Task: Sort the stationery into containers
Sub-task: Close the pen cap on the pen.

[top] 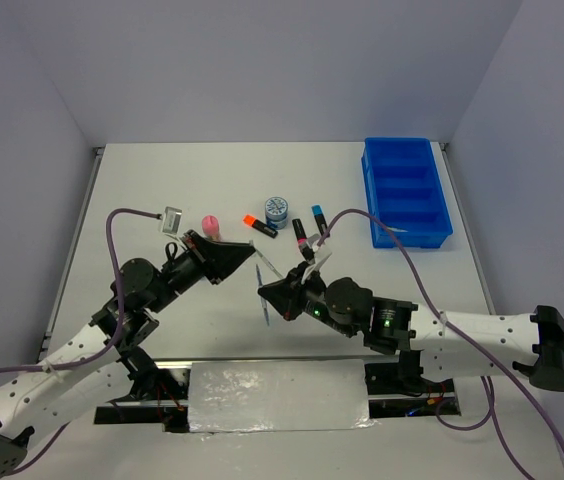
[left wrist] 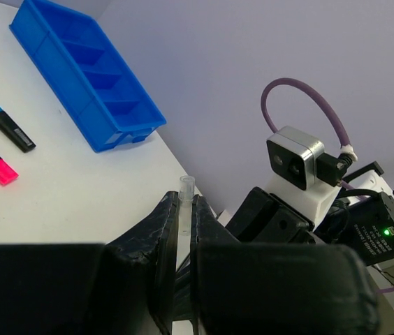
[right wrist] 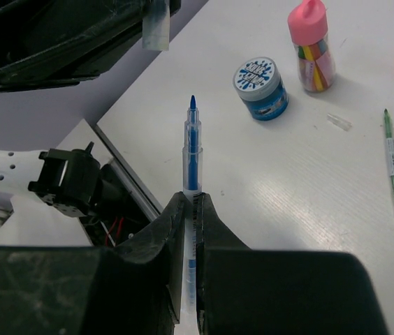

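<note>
White bench between pale lilac walls, with both my arms reaching in from the near edge. My right pincer [right wrist: 191, 204] is clenched on a blue pen [right wrist: 192, 150]. The pen's bare blue tip sticks out past the fingertips and points towards the far side of the bench. My left pincer [left wrist: 185, 211] is clenched on a small clear cap [left wrist: 186, 190], which stands up between its two black fingers. The two pincers are held above the middle of the bench, near each other but apart.

Beyond them, a loose row of stationery lies on the bench. From left to right it holds:
- a pink bottle [top: 209, 224] standing upright
- an orange-capped highlighter [top: 258, 225]
- a round blue-and-white tub [top: 276, 209]
- a pink-capped highlighter [top: 302, 235]
- a blue-capped highlighter [top: 319, 220]

In the right wrist view, a thin green pen [right wrist: 392, 164] lies flat on the bench, to the right of the tub and bottle.

A bright blue tray [top: 406, 190], split by ridges into compartments, sits at the far right of the bench. It is well apart from both pincers.
</note>
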Motion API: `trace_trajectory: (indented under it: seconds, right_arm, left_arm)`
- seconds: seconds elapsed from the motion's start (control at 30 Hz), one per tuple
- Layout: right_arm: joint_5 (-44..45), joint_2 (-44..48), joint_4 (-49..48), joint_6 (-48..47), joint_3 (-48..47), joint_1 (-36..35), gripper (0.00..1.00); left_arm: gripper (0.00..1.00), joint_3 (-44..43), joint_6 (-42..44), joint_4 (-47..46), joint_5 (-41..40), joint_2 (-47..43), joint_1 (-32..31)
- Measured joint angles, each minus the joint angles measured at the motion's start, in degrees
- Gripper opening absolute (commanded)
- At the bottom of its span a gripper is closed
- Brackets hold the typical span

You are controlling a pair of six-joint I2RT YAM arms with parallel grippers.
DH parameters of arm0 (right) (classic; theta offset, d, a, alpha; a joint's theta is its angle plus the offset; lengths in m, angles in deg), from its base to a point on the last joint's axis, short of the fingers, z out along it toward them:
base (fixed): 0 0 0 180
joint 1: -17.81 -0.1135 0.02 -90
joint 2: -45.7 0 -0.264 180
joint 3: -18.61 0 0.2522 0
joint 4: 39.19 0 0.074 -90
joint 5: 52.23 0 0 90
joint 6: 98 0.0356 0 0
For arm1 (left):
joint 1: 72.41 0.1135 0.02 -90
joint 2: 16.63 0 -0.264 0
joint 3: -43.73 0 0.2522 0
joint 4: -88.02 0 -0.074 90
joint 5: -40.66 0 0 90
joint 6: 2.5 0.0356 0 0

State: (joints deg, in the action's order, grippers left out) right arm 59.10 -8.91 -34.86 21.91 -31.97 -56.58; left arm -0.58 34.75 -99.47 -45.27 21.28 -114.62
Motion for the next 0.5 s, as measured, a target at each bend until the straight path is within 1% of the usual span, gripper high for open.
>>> trace_trajectory:
  seconds: [0.5]
  right_arm:
    - [0.1,-0.1,0.0,-1.2,-1.1,0.0,0.00]
  left_arm:
    - [0.00,0.3,0.3,-0.1,1.2,1.1,0.0]
